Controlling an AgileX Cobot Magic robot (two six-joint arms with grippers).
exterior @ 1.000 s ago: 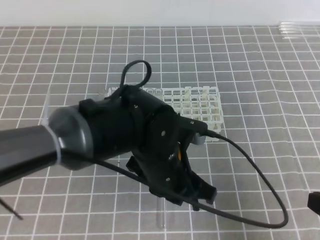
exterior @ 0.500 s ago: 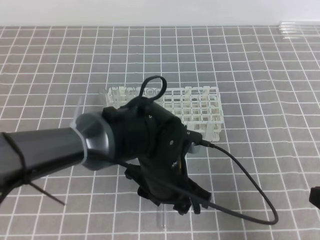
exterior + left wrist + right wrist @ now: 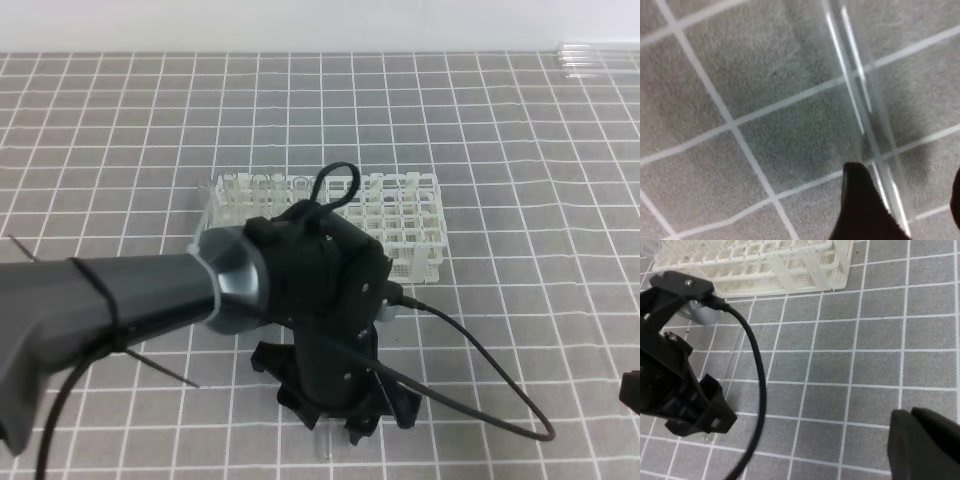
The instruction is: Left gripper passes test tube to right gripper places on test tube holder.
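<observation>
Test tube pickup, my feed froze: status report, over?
Left gripper open, low over test tube. Tube flat on mat, not gripped. Right gripper shut, waiting aside. Rack partly obstructed.

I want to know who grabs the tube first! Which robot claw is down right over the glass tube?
The left gripper, on the grey arm. It hangs open over the test tube lying on the mat. The right gripper sits shut, off to the side.

The left gripper hides most of the test tube. The test tube holder's seven o'clock corner sits behind the arm. The right gripper is cut off at five o'clock in its wrist view.
</observation>
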